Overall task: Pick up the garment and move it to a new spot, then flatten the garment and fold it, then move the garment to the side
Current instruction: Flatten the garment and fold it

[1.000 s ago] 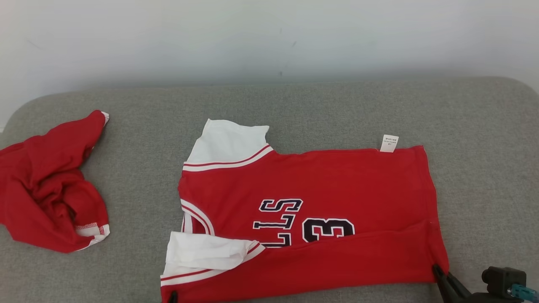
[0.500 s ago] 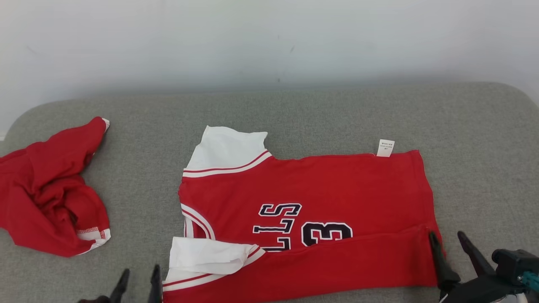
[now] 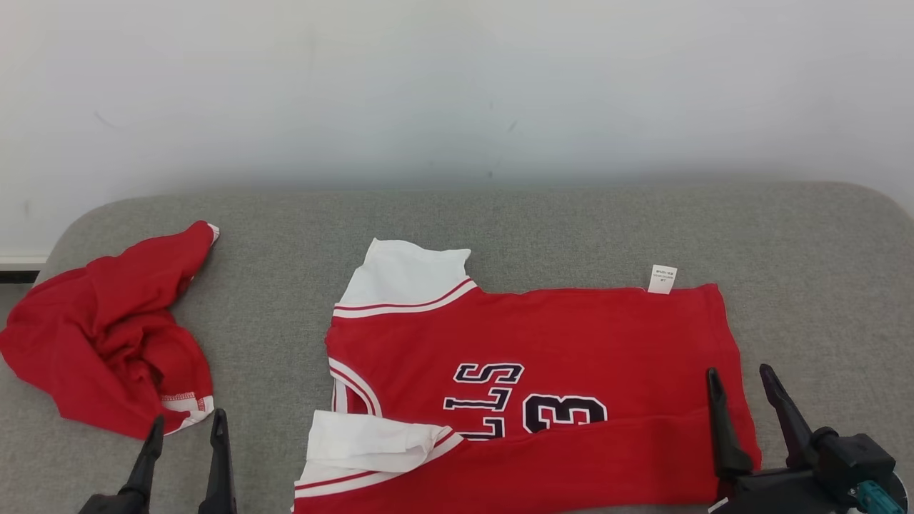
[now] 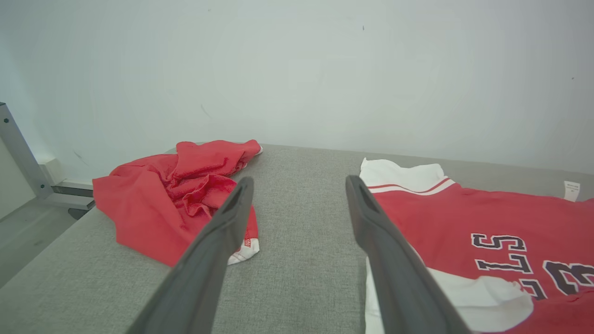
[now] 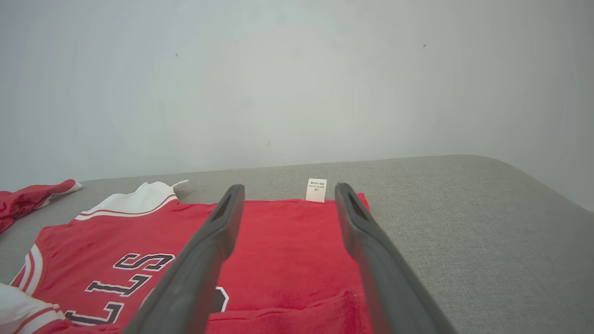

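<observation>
The garment point(image 3: 535, 335) is a red jersey with white sleeves and dark lettering, spread flat on the grey cushion point(image 3: 571, 221), collar to the left. Its near long edge is folded over the lower part of the lettering. My left gripper point(image 3: 187, 417) stands open at the lower left, just left of the near white sleeve and apart from it; in the left wrist view the left gripper point(image 4: 299, 180) has bare cushion between its fingers. My right gripper point(image 3: 738, 370) stands open over the jersey's right hem corner, empty. The right gripper point(image 5: 289, 187) looks across the garment point(image 5: 287, 232).
A second red garment point(image 3: 107, 343) lies crumpled at the cushion's left end, close to my left fingers. A white label point(image 3: 662, 279) sticks out of the jersey's far edge. A pale wall stands behind. A metal frame point(image 4: 18, 157) shows past the left edge.
Both grippers have opened and let go of the jersey's near corners, then risen into view. The folded-over near edge stays put. The head camera has tilted, shifting the whole picture down.
</observation>
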You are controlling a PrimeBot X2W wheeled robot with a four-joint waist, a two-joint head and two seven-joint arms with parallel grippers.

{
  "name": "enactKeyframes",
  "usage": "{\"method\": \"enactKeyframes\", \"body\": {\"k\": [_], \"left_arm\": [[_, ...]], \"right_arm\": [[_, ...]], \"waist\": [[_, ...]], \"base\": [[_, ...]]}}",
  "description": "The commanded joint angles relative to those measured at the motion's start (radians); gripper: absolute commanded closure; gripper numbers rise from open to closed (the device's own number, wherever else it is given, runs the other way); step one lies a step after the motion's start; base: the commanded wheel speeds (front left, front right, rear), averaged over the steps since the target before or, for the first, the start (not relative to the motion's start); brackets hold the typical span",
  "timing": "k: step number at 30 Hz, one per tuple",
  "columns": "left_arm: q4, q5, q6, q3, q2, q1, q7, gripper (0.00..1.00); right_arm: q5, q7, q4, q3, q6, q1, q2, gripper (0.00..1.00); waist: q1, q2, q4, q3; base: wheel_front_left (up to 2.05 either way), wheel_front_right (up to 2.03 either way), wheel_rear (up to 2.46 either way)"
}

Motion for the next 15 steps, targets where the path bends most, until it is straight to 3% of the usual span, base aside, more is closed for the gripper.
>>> {"method": "enactKeyframes", "body": {"k": [1, 8, 15], "left_arm": [[0.004, 0.032, -0.008, 0.002, -0.002, 0.007, -0.003, 0.00], [0.058, 0.100, -0.075, 0.003, -0.027, -0.005, -0.003, 0.00], [0.082, 0.140, -0.103, 0.019, -0.054, 0.001, -0.003, 0.00]], "right_arm": [[-0.016, -0.018, 0.001, 0.012, -0.003, 0.004, 0.007, 0.00], [-0.046, -0.052, 0.021, 0.037, -0.003, 0.023, 0.035, 0.00], [-0.052, -0.054, -0.002, 0.020, -0.003, 0.052, 0.058, 0.00]], "waist": [[0.0000, 0.0000, 0.007, -0.011], [0.0000, 0.0000, 0.009, -0.026], [0.0000, 0.0000, 0.009, -0.030]], "base": [[0.00, 0.00, 0.00], [0.00, 0.00, 0.00], [0.00, 0.00, 0.00]]}}
